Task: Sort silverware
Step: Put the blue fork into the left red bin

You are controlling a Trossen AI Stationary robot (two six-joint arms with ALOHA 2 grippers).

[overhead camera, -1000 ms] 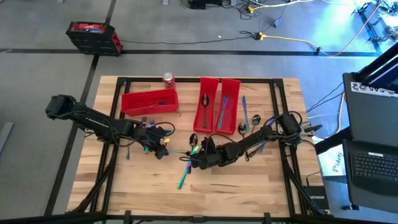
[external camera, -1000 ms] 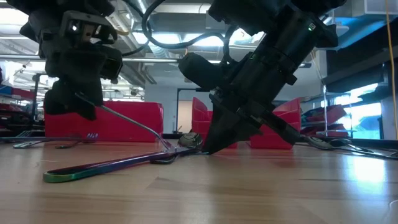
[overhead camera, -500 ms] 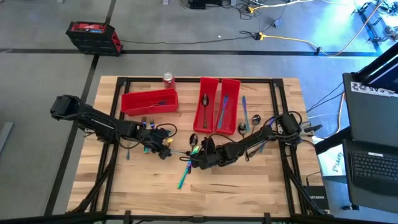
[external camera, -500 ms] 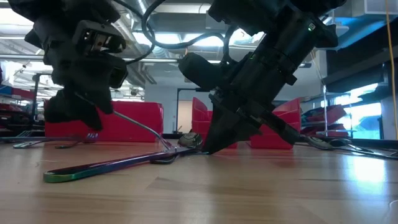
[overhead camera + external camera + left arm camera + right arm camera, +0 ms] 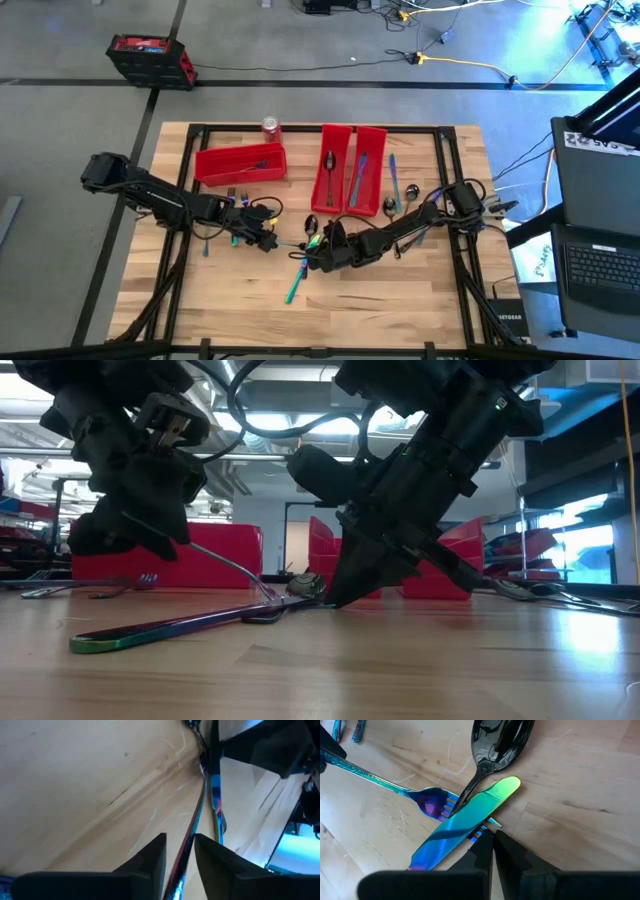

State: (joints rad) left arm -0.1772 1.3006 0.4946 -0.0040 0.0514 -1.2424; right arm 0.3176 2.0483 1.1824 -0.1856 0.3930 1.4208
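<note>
Looking down, the left hand (image 5: 262, 238) and the closed right hand (image 5: 318, 256) meet mid-table (image 5: 400, 290). Low view: the left hand is closing on a fork (image 5: 225, 563) handle, tines down. Right wrist view: knife (image 5: 465, 822) crosses fork beside a dark spoon (image 5: 495, 742).

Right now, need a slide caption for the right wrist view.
Right gripper shut, tips at a teal knife lying across a fork and dark spoon.
</note>
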